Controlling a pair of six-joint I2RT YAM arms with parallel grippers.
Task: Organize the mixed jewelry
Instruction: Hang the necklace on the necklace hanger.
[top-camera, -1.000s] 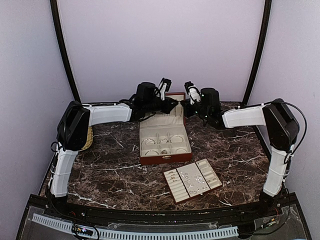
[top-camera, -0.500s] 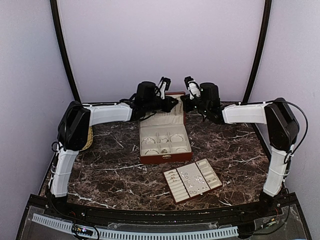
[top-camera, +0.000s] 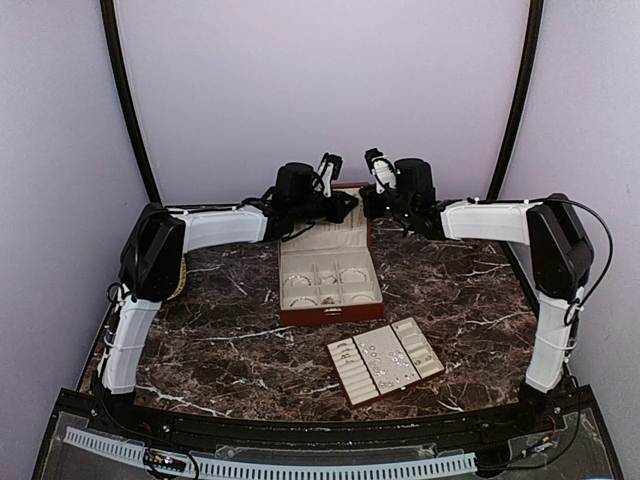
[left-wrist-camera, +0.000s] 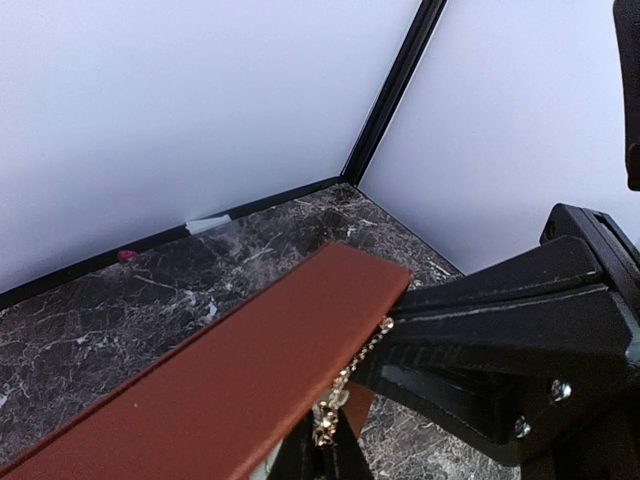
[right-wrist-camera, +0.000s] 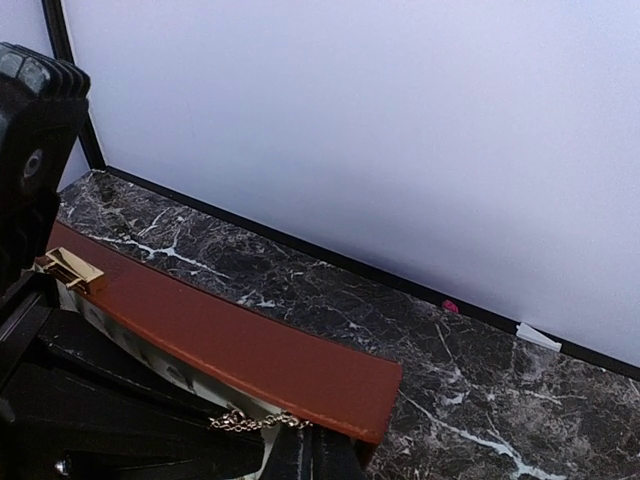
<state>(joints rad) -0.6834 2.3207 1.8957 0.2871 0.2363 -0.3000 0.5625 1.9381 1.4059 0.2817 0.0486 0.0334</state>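
Note:
The red-brown wooden box (top-camera: 330, 318) stands open at the back middle, lid (top-camera: 349, 190) upright. Small silvery jewelry pieces (top-camera: 325, 283) lie in its cream compartments, and more (top-camera: 384, 356) on the cream slotted tray (top-camera: 352, 385) in front. Both grippers meet at the lid's top edge. A thin gold-coloured chain (left-wrist-camera: 362, 368) runs along the lid's edge (left-wrist-camera: 250, 370) between them. My left gripper (left-wrist-camera: 330, 442) is shut on one end of the chain. My right gripper (right-wrist-camera: 318, 448) is shut on the chain's (right-wrist-camera: 255, 423) other end, under the lid (right-wrist-camera: 230, 345).
A gold clasp (right-wrist-camera: 70, 268) sits on the lid's front edge. A yellowish woven object (top-camera: 179, 276) lies at the table's left edge beside the left arm. The purple back wall stands close behind the lid, with a pink spot (right-wrist-camera: 450, 306) and a white scrap (right-wrist-camera: 538, 338) at its foot.
The right gripper has moved left and back, closer to the lid and the left gripper. The left arm has barely moved.

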